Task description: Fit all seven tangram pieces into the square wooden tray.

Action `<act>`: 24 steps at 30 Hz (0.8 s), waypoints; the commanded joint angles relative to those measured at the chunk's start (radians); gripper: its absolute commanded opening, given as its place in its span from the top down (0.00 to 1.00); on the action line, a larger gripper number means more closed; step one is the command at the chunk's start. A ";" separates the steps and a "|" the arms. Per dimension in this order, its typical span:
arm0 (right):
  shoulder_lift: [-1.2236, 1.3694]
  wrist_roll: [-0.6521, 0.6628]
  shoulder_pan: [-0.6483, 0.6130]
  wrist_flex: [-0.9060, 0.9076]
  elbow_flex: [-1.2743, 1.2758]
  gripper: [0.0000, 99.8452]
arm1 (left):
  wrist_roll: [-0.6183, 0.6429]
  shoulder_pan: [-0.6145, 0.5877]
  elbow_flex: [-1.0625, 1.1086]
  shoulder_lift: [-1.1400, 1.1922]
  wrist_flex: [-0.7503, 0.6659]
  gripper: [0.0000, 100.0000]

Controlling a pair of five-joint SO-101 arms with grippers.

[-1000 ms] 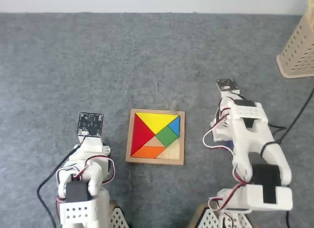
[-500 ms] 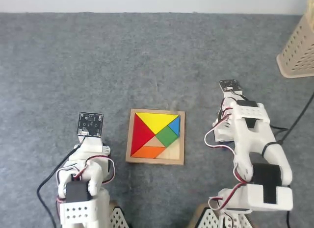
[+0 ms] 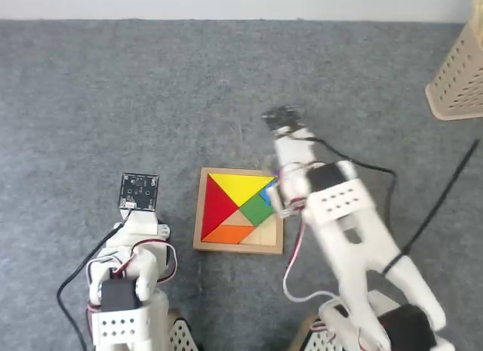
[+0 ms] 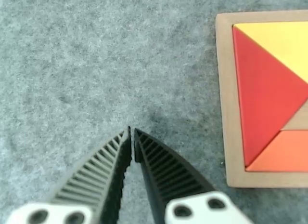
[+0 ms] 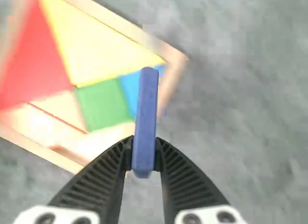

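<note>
Blue piece [image 5: 145,120] stands on edge, clamped in the right gripper [image 5: 144,142], which has swung in over the right rim of the wooden tray [image 3: 240,248]; insertion appears next. Left gripper [image 4: 131,133] is closed, empty, beside the tray.

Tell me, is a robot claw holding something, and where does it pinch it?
The right gripper pinches a blue tangram piece by its two flat faces, at one end. The left gripper is shut, holding nothing.
</note>
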 commanded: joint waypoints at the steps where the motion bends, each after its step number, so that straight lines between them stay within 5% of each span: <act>1: 0.039 -0.071 -0.087 -0.130 -0.035 0.99 | -0.005 0.000 -0.007 -0.020 0.008 0.99; 12: 0.216 -0.390 -0.206 -0.188 -0.120 0.99 | -0.005 0.000 -0.007 -0.020 0.008 0.99; 20: 0.269 -0.439 -0.206 -0.160 -0.127 0.74 | -0.005 0.000 -0.007 -0.020 0.008 0.99; 24: 0.283 -0.434 -0.202 -0.160 -0.129 0.73 | -0.005 0.000 -0.007 -0.020 0.008 0.99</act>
